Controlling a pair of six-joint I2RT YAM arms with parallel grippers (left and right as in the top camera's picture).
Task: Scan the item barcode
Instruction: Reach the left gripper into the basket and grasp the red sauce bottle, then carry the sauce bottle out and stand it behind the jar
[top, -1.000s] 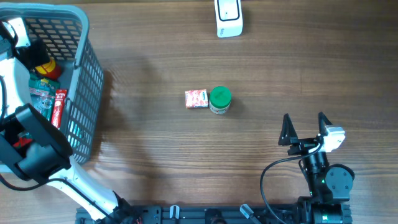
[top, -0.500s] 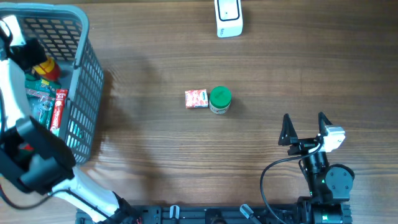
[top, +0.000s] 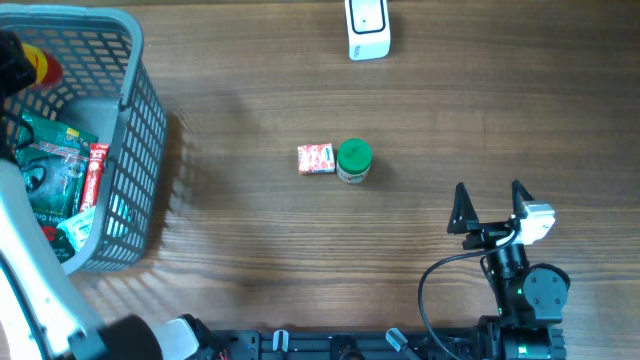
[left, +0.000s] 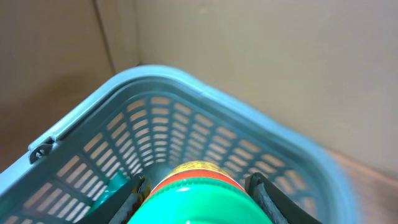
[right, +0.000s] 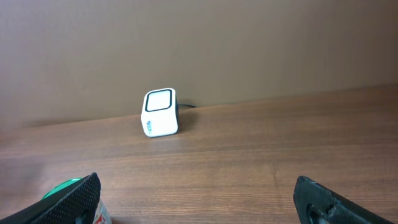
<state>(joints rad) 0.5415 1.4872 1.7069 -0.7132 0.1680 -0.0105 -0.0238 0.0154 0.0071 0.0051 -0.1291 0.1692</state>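
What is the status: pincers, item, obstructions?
Left pincer shut on green container above basket. Right pincer open. Jar and box mid-table, before scanner.

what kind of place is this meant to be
Probably a mock shop checkout on a wooden table: a white barcode scanner stands at the far edge, a grey basket holds packaged goods, and a small red box and a green-lidded jar sit mid-table.

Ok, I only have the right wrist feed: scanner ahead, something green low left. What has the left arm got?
Observer: The left gripper is shut on a green container with a red-and-yellow top, over the grey basket.
Operator: And that green thing near me?
Observer: A green-lidded jar, standing beside a small red box.
Operator: Basket empty?
Observer: No, a red packet and green packets lie inside.
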